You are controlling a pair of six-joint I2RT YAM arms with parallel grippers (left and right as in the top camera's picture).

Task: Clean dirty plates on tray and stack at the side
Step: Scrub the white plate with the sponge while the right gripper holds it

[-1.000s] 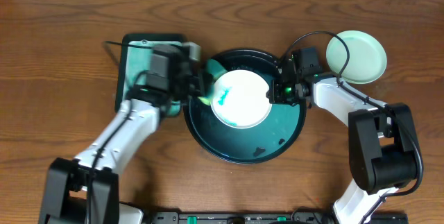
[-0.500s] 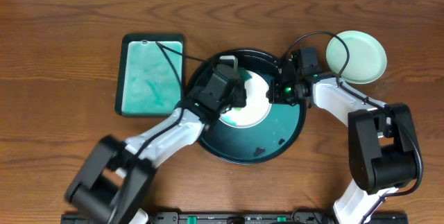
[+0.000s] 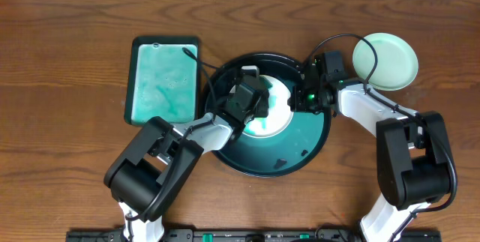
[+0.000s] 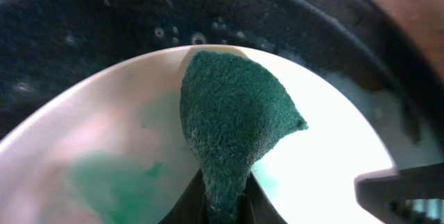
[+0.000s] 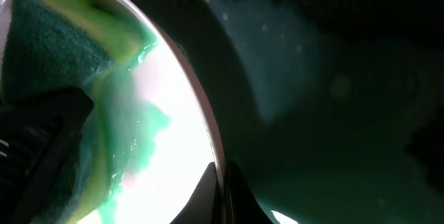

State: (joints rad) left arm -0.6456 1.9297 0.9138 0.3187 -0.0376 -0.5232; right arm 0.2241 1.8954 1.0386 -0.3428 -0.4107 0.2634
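Note:
A white plate (image 3: 279,116) with a blue-teal smear lies in the round black-rimmed tray (image 3: 300,146). My left gripper (image 3: 255,107) is over the plate, shut on a green sponge (image 4: 232,113) that presses on the plate (image 4: 326,161) beside the smear (image 4: 111,182). My right gripper (image 3: 297,100) is shut on the plate's right rim (image 5: 220,182); the sponge also shows in the right wrist view (image 5: 62,50). A pale mint-green plate (image 3: 386,61) lies on the table at the far right. Whether another plate lies under it I cannot tell.
A rectangular teal tray (image 3: 165,81) with pale foam stands left of the round tray. A black cable (image 3: 196,61) runs across its right edge. The round tray's wet floor (image 5: 333,78) lies right of the plate.
My left gripper carried the sponge from the rectangular tray onto the white plate, then shifted a little right over it. The right gripper and plate have not moved.

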